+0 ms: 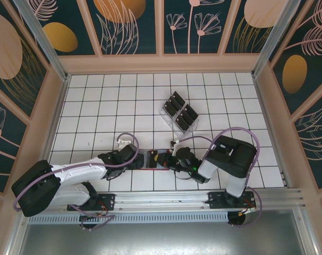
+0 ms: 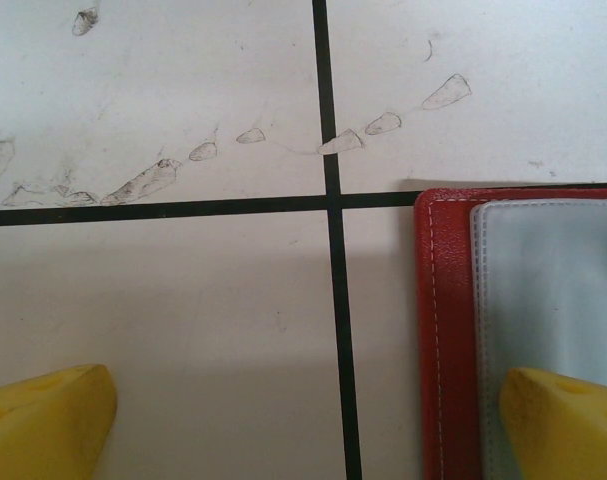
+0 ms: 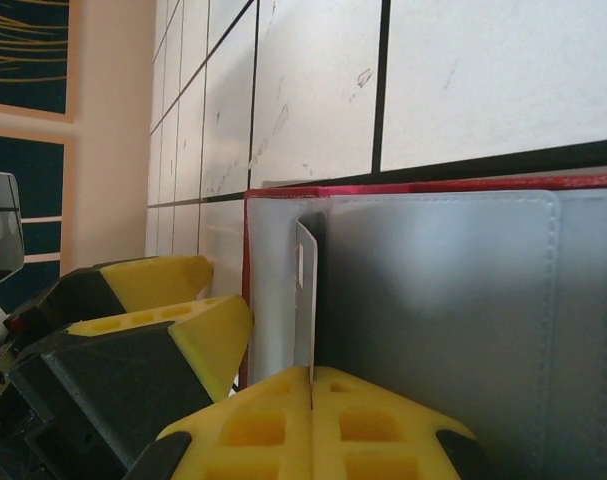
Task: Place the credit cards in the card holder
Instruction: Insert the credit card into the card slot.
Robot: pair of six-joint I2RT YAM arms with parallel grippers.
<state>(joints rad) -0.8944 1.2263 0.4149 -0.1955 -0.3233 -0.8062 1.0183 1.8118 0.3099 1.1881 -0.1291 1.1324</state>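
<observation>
Insertion step: your right gripper (image 3: 311, 378), clenched on a card (image 3: 304, 290) edge-on at the wallet (image 3: 433, 300), must push it straight in; your left gripper (image 2: 303, 420), spread wide, straddles the wallet's edge.

The white tiled table (image 1: 97, 106) bears a red wallet (image 2: 445, 330) and clear rack (image 1: 166, 114).

A: The small stitched folding wallet (image 2: 445, 330)?
B: Red, white stitching, pale grey pockets.
A: The flat tiled table (image 2: 183, 300)?
B: White squares, black grid lines, grey smudges.
A: The soft foam fingertips (image 2: 45, 428)?
B: Yellow.
A: The thin rectangular cards (image 1: 176, 102)?
B: Black.
A: The panelled walls (image 1: 129, 26)?
B: Dark teal, peach plant outlines, orange ovals.
</observation>
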